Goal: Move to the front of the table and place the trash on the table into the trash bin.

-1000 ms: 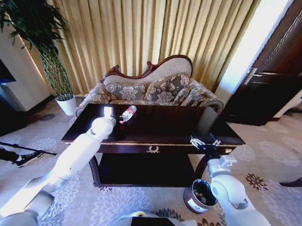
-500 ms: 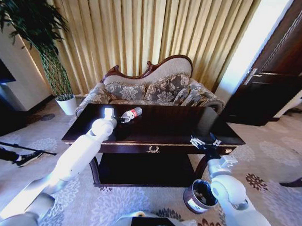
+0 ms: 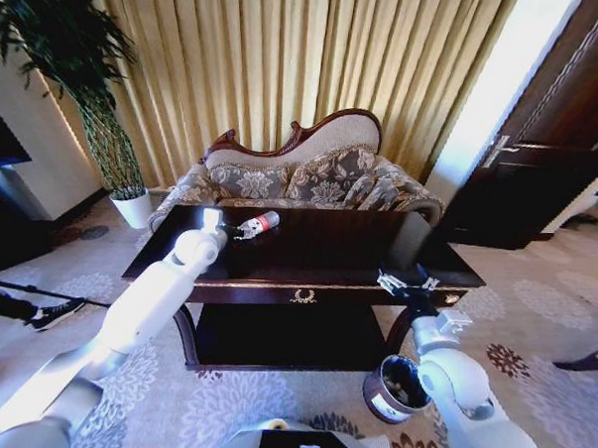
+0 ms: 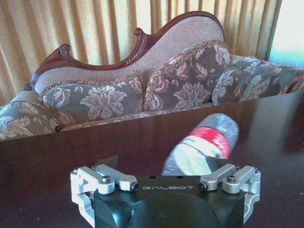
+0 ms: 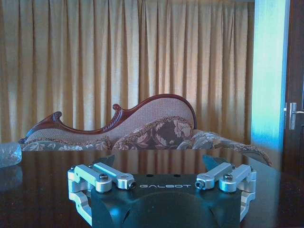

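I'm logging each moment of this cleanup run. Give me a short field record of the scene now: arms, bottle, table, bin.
left gripper: over the table's left part, right beside the bottle's cap end, fingers open
right gripper: at the table's front right edge, fingers open, holding nothing
bottle: lying on its side on the tabletop, red label showing
table: dark glossy top, gold emblem on front rail
trash bin: on the carpet by the table's front right leg, pale pieces inside
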Controlling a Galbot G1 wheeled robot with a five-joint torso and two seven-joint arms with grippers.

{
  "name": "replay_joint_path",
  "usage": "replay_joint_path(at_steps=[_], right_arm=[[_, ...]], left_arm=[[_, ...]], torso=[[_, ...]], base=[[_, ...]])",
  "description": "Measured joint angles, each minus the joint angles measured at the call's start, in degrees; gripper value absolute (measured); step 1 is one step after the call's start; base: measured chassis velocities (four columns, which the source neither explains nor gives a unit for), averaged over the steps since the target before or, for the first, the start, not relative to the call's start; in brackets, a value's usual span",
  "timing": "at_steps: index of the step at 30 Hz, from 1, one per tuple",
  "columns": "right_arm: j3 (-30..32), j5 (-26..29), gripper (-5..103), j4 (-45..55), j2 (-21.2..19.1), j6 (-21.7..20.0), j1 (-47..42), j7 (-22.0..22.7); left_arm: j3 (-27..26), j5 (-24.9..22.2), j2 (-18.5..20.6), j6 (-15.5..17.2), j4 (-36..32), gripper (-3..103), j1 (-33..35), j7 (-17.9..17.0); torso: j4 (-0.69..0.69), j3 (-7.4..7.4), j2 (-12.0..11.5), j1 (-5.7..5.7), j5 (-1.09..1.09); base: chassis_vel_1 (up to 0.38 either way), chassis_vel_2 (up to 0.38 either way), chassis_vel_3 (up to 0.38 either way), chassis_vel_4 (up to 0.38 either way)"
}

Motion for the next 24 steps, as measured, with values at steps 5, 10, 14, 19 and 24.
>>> replay_joint_path(at_steps=[5, 10, 14, 19, 24], right_arm=[[-0.22, -0.30, 100, -0.13, 0.35, -0.01, 0.10, 0.02], [-0.23, -0.44, 100, -0.35, 0.38, -0.01, 0.18, 0.03], [-0.13, -0.49, 100, -0.69, 0.34, -0.02, 0.31, 0.04], [0.00, -0.49, 100, -0.75, 0.47, -0.02, 0.26, 0.11], [0.70, -0.35, 100, -0.80, 0.24, -0.02, -0.07, 0.23]], left_arm=[[0.57, 1.78, 0.74, -0.06, 3.10, 100, -1.61, 4.69], [0.84, 2.62, 0.72, -0.30, 4.76, 100, -2.55, 7.40], [1.58, 3.90, 0.39, -1.50, 6.17, 100, -3.35, 9.84], [2.52, 4.21, -0.77, -1.77, 7.47, 100, -4.04, 10.81], [3.03, 4.86, -1.60, -1.95, 9.22, 100, -4.61, 11.60]], torso=[[0.01, 0.00, 0.00, 0.00, 0.01], [0.00, 0.00, 0.00, 0.00, 0.01], [0.00, 0.00, 0.00, 0.00, 0.01], [0.00, 0.00, 0.00, 0.00, 0.01], [0.00, 0.00, 0.00, 0.00, 0.01]], base=[[0.000, 0.000, 0.000, 0.000], [0.000, 0.000, 0.000, 0.000], [0.000, 0.000, 0.000, 0.000], [0.000, 0.000, 0.000, 0.000], [0.000, 0.000, 0.000, 0.000]])
